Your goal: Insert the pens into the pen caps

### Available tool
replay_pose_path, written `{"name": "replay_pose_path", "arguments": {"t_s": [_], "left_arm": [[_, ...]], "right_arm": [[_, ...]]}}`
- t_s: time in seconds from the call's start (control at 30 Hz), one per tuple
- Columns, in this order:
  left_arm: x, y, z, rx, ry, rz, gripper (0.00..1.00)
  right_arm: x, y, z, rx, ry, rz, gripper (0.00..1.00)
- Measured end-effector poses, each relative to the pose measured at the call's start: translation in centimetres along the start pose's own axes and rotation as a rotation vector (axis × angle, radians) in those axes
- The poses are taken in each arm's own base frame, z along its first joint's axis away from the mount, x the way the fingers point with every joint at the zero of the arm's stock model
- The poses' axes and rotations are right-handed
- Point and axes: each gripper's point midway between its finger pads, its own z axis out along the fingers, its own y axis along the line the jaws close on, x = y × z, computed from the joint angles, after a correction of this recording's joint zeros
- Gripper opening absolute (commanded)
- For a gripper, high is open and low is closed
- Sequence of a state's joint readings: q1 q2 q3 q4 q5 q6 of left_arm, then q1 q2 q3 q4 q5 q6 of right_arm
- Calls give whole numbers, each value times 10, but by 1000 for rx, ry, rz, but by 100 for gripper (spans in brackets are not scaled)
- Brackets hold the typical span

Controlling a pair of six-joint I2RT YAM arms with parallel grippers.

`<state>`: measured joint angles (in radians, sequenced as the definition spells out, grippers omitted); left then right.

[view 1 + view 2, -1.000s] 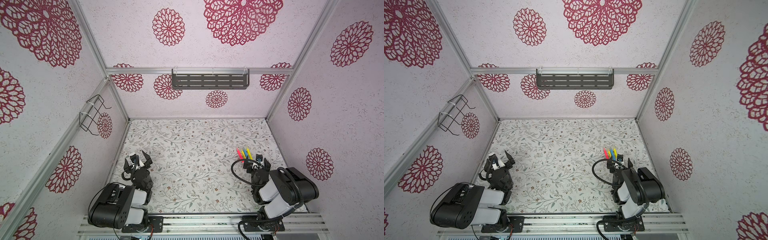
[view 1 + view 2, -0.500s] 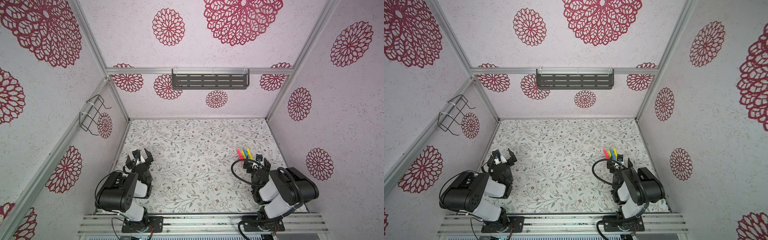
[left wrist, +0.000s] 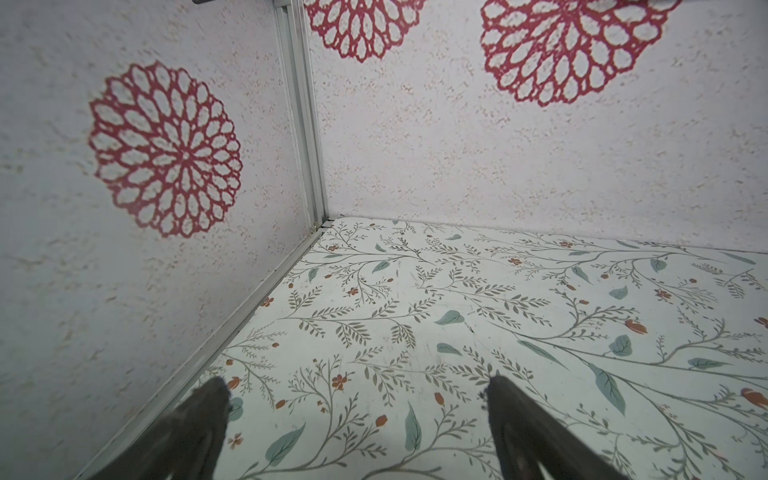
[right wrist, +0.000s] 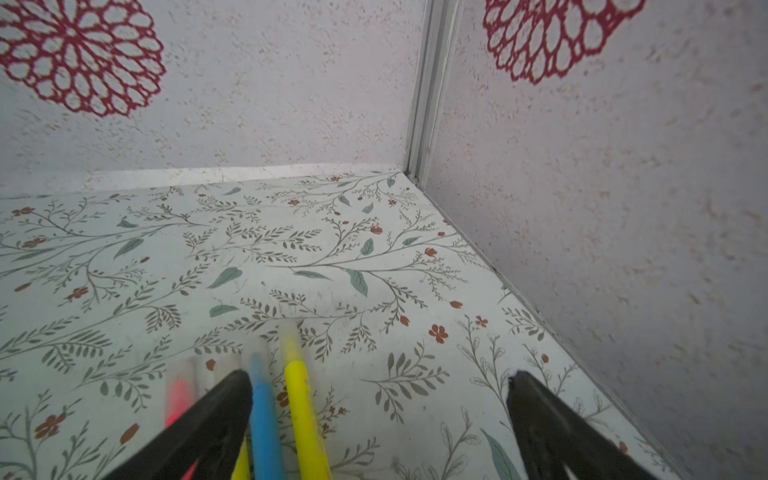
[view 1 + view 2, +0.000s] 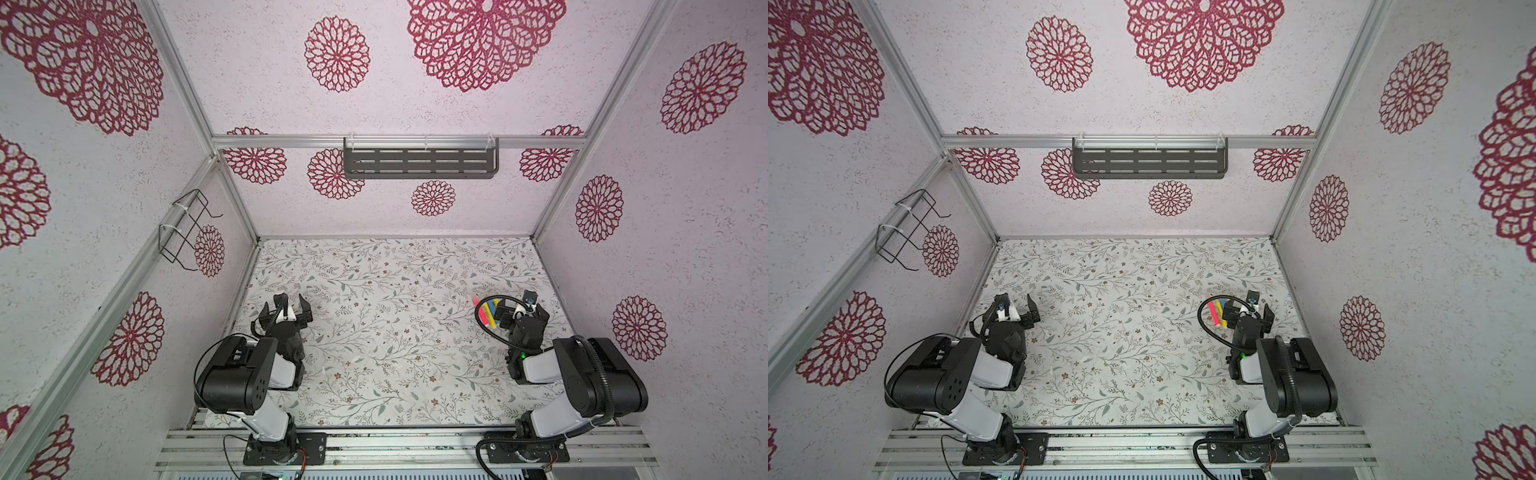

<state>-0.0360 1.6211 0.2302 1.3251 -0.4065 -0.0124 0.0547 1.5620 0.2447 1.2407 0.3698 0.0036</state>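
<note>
Pens (image 4: 262, 411) flat, below and left of raised right fingers (image 4: 216, 419), wide apart, seemingly empty; left fingers (image 3: 528, 424) likewise.

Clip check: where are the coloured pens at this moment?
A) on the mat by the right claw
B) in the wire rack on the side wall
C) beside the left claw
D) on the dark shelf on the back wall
A: the pens lie side by side on the floral mat, right by the open right claw, which grips none of them.
</note>
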Motion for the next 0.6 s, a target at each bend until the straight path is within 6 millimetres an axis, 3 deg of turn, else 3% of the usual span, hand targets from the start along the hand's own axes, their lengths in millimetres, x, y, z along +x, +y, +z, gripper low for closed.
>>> {"name": "replay_pose_path", "arguments": {"t_s": [0.3, 0.6], "left_arm": [[-10, 9, 41, 48, 88, -54, 99], [14, 11, 42, 81, 196, -87, 99]], "right_arm": [[10, 2, -1, -11, 36, 1, 99], [16, -5, -4, 16, 50, 23, 99]]}}
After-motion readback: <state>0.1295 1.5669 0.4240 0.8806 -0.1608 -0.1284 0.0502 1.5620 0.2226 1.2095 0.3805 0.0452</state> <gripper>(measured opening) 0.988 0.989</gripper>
